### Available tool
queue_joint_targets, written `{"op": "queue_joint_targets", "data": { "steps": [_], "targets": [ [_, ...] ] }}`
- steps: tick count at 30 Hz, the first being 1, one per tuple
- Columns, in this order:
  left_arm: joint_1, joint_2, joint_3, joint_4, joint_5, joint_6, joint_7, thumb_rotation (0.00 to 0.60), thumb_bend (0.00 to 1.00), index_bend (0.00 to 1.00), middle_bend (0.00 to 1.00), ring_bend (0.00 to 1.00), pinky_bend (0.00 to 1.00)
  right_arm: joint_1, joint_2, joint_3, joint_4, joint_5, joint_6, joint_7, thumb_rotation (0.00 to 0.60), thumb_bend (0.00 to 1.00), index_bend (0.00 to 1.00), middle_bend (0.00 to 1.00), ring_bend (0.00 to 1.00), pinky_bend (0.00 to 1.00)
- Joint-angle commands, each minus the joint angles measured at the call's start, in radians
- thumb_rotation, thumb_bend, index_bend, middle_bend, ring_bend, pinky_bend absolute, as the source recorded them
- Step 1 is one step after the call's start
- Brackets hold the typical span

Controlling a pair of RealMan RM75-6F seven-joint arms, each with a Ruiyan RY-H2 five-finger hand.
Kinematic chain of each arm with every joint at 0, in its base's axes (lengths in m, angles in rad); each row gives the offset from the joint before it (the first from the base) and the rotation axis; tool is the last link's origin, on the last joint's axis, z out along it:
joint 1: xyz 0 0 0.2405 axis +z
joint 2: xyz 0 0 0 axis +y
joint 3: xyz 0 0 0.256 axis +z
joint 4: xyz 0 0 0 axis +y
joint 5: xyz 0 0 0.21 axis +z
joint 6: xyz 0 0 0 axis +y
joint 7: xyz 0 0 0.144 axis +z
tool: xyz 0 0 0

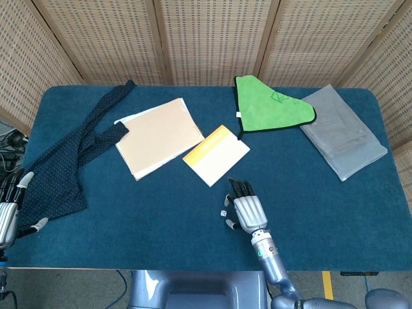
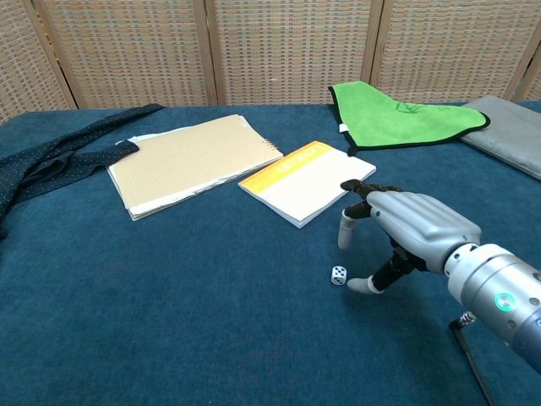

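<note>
A blue table [image 1: 129, 219] stands before wicker screens [image 1: 212, 38]. A dark dotted tie [image 1: 64, 161] lies at the left. Just beside it is a tan notebook [image 1: 158, 136], then a white pad with a yellow edge [image 1: 216, 155]. At the back right, a green cloth [image 1: 267, 106] overlaps a grey folded cloth [image 1: 341, 132].
</note>
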Motion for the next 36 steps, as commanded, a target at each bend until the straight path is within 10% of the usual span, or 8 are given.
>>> {"op": "queue_joint_targets", "data": {
  "steps": [1,36],
  "targets": [
    [0.002,0.004,-0.003,0.001,-0.007,0.000,-0.009,0.600,0.00,0.00,0.00,0.00,0.00,0.008,-0.009,0.009,0.004,0.016,-0.006,-0.001,0.600,0.40,0.49,0.08,0.00,0.00],
    [0.009,0.033,-0.014,0.004,-0.040,-0.010,-0.064,0.600,0.00,0.00,0.00,0.00,0.00,0.063,-0.052,0.010,0.062,0.118,-0.057,0.007,0.600,0.44,0.54,0.13,0.00,0.00]
  ]
}}
